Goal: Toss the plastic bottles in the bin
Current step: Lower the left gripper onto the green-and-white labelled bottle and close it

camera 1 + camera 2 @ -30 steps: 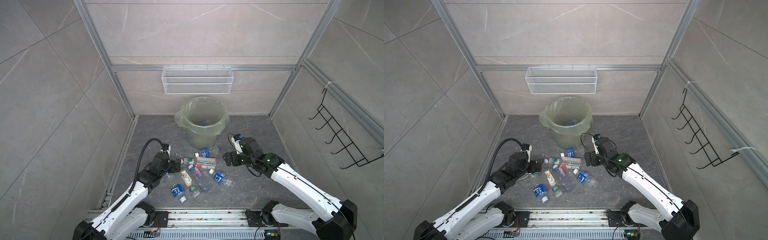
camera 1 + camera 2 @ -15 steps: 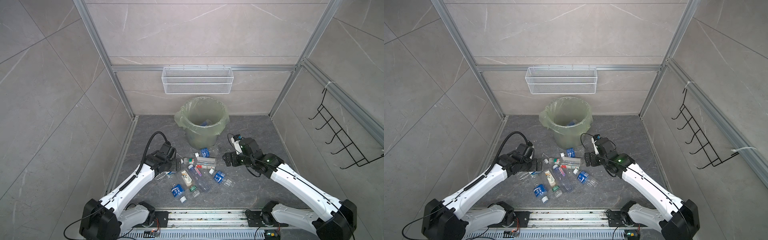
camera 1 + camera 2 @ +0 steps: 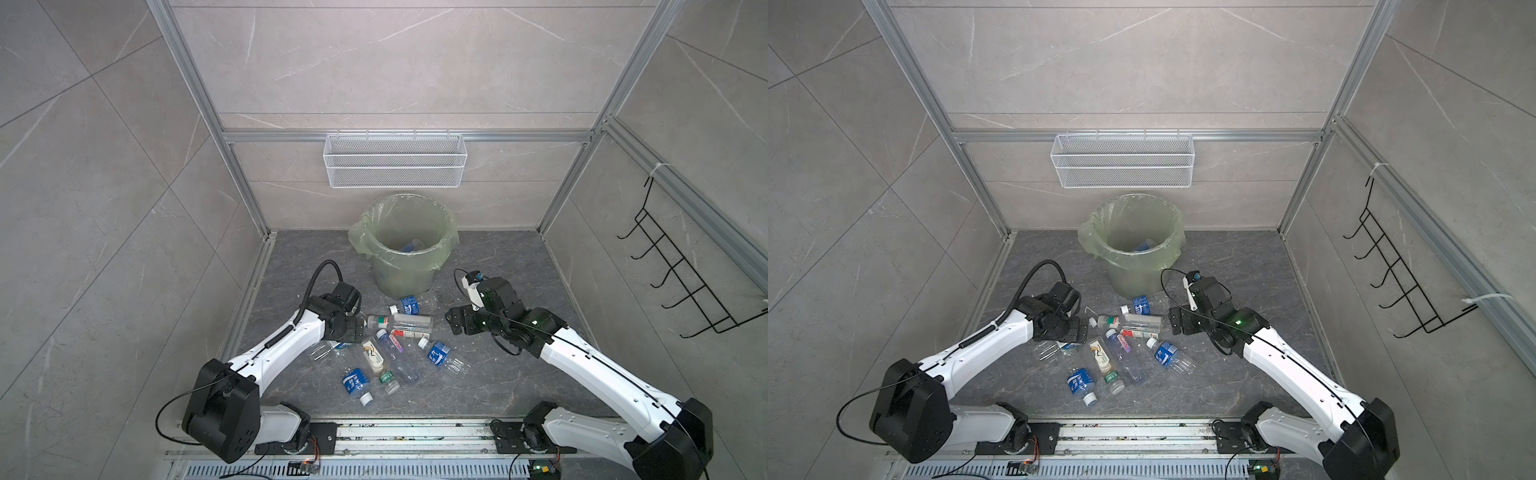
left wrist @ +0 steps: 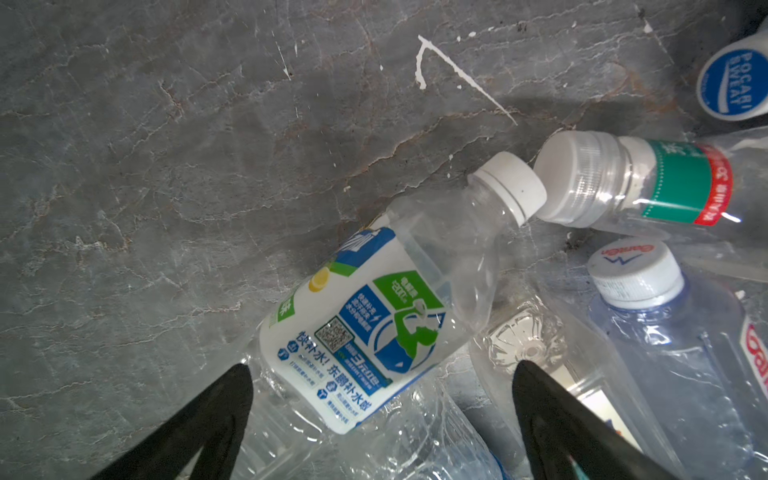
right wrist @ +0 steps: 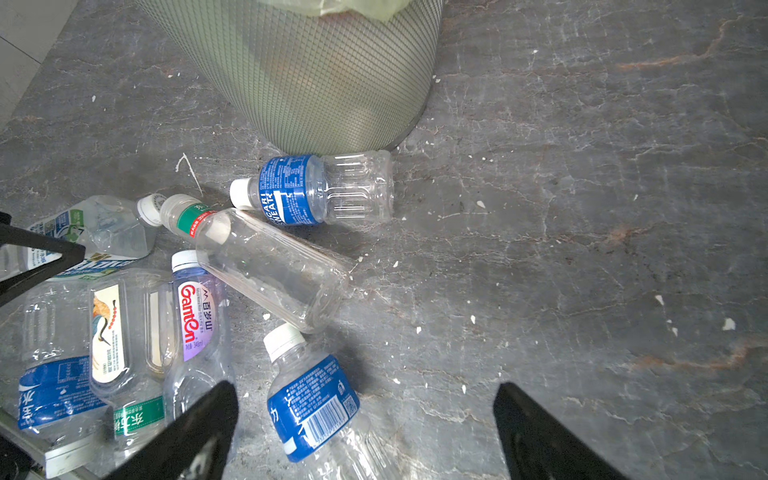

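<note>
Several plastic bottles (image 3: 395, 345) lie in a heap on the grey floor in front of the bin (image 3: 401, 278), a pale green bucket with a bag over its rim (image 3: 1177, 245); a blue-labelled bottle (image 3: 409, 246) lies inside. My left gripper (image 3: 359, 330) (image 3: 1086, 328) is open at the heap's left edge. In the left wrist view its fingers (image 4: 232, 399) straddle the lower part of a bottle with a white, blue and green label (image 4: 365, 324). My right gripper (image 3: 453, 322) (image 5: 365, 387) is open right of the heap, over a blue-labelled bottle (image 5: 316, 411).
A Pocari Sweat bottle (image 5: 316, 189) lies against the bin's base (image 5: 324, 83). A white wire basket (image 3: 395, 166) hangs on the back wall above the bin. A black hook rack (image 3: 685, 270) hangs on the right wall. The arms' rail (image 3: 415, 432) runs along the front.
The left arm has lifted its elbow and reached forward, bringing its open gripper down over the left edge of the heap. The right arm and the bottles have not moved.
</note>
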You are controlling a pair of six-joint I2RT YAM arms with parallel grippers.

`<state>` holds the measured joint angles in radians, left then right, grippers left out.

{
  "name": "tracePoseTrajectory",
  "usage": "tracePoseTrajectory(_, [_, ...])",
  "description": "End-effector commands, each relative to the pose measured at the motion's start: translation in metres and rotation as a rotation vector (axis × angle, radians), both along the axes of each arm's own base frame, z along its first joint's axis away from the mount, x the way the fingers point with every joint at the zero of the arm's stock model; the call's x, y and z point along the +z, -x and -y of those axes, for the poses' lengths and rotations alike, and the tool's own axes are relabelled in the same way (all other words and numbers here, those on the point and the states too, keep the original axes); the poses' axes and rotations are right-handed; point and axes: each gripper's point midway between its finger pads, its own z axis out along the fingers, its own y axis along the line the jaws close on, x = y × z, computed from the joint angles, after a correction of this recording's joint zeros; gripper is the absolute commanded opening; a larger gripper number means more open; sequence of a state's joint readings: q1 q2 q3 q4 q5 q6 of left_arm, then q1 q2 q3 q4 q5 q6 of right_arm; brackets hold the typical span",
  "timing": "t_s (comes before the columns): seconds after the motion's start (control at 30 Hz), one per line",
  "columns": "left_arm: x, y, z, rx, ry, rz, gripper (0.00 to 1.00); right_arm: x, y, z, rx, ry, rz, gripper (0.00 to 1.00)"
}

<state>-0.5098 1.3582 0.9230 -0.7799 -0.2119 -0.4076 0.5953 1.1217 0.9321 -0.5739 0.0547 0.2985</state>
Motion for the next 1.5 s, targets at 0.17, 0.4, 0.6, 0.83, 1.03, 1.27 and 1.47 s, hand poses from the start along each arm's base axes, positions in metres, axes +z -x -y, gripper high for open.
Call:
tracePoseTrajectory(0.17, [0.002, -0.019, -0.013, 0.018, -0.060, 0.015, 1.00, -0.002, 0.001, -0.002, -0.002, -0.014, -0.003, 0.97])
tracePoseTrajectory(0.4, [-0.009, -0.028, -0.027, 0.081, -0.037, -0.011, 1.00, -0.005, -0.001, -0.004, 0.002, -0.012, -0.011, 0.97])
tracePoseTrajectory(0.6, [-0.016, -0.036, -0.040, 0.155, 0.007, -0.013, 1.00, -0.006, 0.000, -0.006, 0.006, -0.014, -0.016, 0.97])
tracePoseTrajectory(0.83, [-0.029, -0.035, -0.043, 0.182, 0.011, -0.034, 0.95, -0.008, -0.001, -0.007, 0.009, -0.016, -0.022, 0.97])
tracePoseTrajectory(1.03, [-0.033, -0.035, -0.043, 0.185, 0.016, -0.042, 0.93, -0.010, -0.001, -0.007, 0.010, -0.015, -0.028, 0.97])
tracePoseTrajectory(1.27, [-0.038, -0.036, -0.040, 0.180, 0.019, -0.075, 0.87, -0.011, -0.001, -0.008, 0.011, -0.014, -0.030, 0.97])
tracePoseTrajectory(1.47, [-0.042, -0.036, -0.040, 0.179, 0.012, -0.093, 0.86, -0.011, -0.003, -0.010, 0.013, -0.016, -0.033, 0.97])
